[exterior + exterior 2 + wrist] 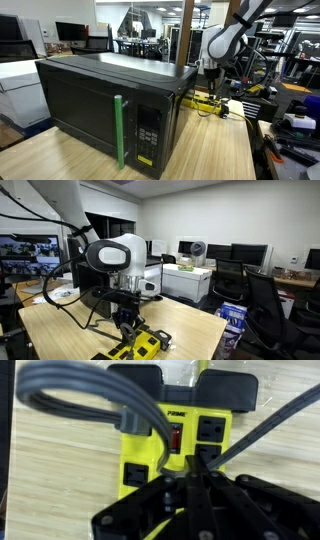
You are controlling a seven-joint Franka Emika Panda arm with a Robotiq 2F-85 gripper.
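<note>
- Power strip (140,458), wrist view: the brand word "PRIME" stands in dark capitals on the yellow face, just above the red switch (177,434). It is the only word that can be read.
- Microwave (95,95), control panel (148,130), in an exterior view: pale key markings, too small to read.
- Blue box (232,320), in an exterior view: printed face, too blurred to read.
</note>
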